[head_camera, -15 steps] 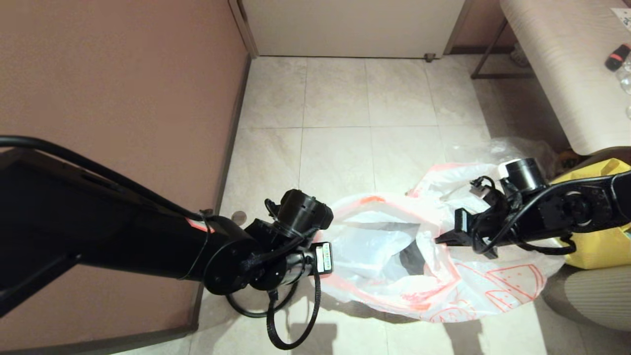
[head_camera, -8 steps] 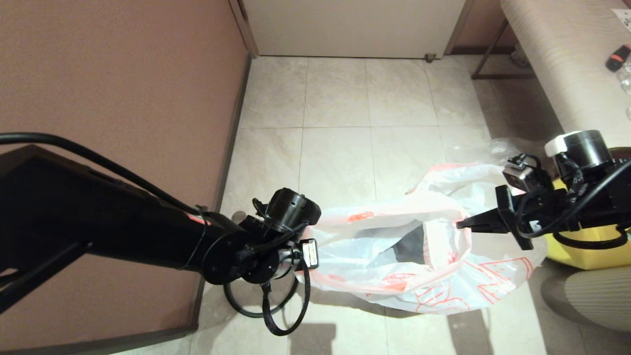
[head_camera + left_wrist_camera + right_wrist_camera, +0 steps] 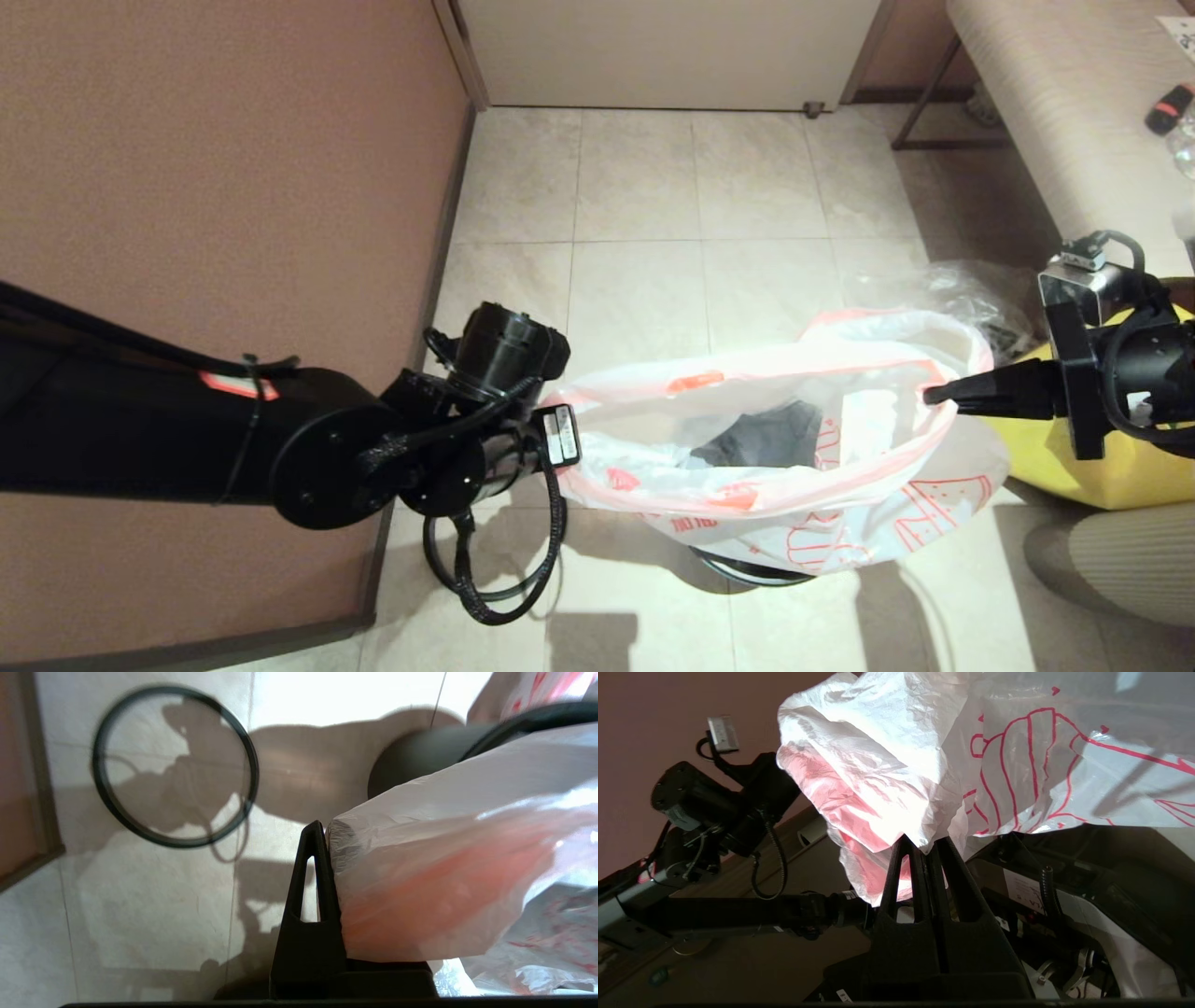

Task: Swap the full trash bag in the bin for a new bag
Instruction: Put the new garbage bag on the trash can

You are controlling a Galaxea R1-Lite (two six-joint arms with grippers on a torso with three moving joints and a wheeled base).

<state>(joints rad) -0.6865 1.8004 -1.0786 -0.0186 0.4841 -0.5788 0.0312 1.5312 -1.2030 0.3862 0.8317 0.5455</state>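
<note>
New bag (image 3: 784, 448) stretched btwn L claw (image 3: 322, 830) & R claw (image 3: 934, 396), above bin (image 3: 747, 569).

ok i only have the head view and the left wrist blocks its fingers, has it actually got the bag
observer: Yes. In the left wrist view the left gripper is shut on the pink rim band of the new bag.
operator: and the right one, is that a real pinch or just the tip hooked in
observer: A real pinch. The right wrist view shows the right gripper shut on a bunched fold of the rim.
operator: anything on the floor under the left arm
observer: A thin dark ring lies flat on the tiles, apart from the bin.
</note>
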